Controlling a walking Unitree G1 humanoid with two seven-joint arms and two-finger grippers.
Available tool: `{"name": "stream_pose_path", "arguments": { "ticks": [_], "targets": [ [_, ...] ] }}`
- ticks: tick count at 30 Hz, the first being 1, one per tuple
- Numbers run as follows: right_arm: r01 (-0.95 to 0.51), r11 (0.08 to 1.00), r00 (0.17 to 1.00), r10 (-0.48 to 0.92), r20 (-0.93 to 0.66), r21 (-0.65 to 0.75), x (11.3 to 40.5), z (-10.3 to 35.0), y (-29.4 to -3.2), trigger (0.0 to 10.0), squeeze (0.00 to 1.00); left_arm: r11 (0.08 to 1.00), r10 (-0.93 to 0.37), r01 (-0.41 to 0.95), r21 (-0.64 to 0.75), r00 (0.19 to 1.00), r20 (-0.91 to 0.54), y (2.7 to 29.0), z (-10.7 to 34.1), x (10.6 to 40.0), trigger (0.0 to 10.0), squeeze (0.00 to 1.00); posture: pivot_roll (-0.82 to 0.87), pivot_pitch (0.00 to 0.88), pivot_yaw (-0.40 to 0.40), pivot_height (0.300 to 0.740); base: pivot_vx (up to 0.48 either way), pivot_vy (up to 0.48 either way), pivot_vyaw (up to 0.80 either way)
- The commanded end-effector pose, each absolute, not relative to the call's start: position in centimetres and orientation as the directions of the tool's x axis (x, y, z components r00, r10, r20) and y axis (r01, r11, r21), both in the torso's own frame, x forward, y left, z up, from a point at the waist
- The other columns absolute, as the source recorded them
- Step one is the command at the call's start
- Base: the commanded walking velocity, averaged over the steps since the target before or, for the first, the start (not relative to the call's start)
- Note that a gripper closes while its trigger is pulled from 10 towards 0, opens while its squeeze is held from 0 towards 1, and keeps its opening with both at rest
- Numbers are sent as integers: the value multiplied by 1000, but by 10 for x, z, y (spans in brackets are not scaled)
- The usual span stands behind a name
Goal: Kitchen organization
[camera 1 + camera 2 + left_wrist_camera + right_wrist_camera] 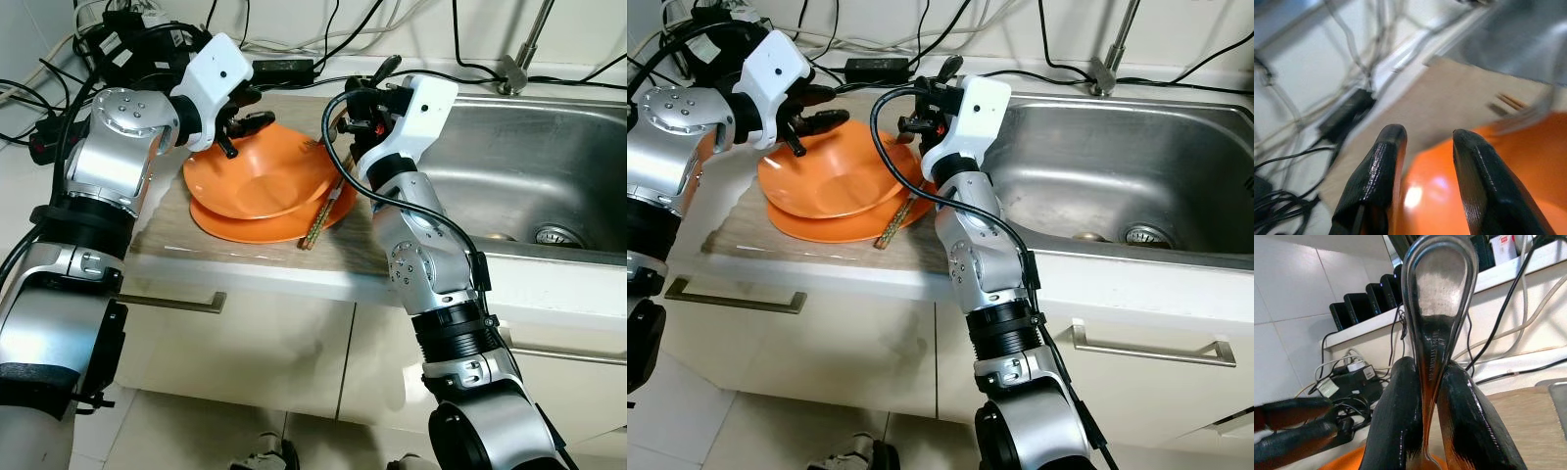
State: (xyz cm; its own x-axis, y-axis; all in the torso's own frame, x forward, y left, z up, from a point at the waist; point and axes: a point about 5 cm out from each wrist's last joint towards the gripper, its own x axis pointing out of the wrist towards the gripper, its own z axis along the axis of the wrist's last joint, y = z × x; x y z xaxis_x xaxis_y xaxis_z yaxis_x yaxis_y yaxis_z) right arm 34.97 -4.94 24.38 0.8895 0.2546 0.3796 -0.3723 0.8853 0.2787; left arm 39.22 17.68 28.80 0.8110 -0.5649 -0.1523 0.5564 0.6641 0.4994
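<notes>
Stainless steel sink basin (509,166) to the right, likely bound for the dishes. Orange plastic bowl (257,178) stacked on an orange plate (235,223) atop a wooden board (176,220), chopsticks (323,213) alongside. Left gripper (240,122) parted over the bowl's rim, empty. Right gripper (1422,406) clamped on a steel fork (1437,289), lifted clear.
</notes>
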Motion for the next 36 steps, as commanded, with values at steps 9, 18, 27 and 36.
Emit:
{"name": "stream_pose_path", "arguments": {
  "ticks": [9,18,27,36],
  "targets": [
    [-331,926,847,207,490,181,346,266,-56,0,0,893,-319,283,351,946,49,227,289,386,10000,0,14,8,67,707,0,0,0],
    [-249,966,800,163,577,73,343,279,-70,0,0,953,-237,231,195,971,8,231,242,370,10000,0,16,0,59,707,0,0,0],
    [-127,992,782,109,613,-14,340,278,-92,0,0,969,-202,192,156,978,46,229,244,360,10000,0,10,0,58,707,0,0,0],
    [17,996,797,42,602,-92,337,261,-120,0,0,972,-199,186,145,976,83,224,253,355,10000,0,0,0,62,707,0,0,0]
  ]
}}
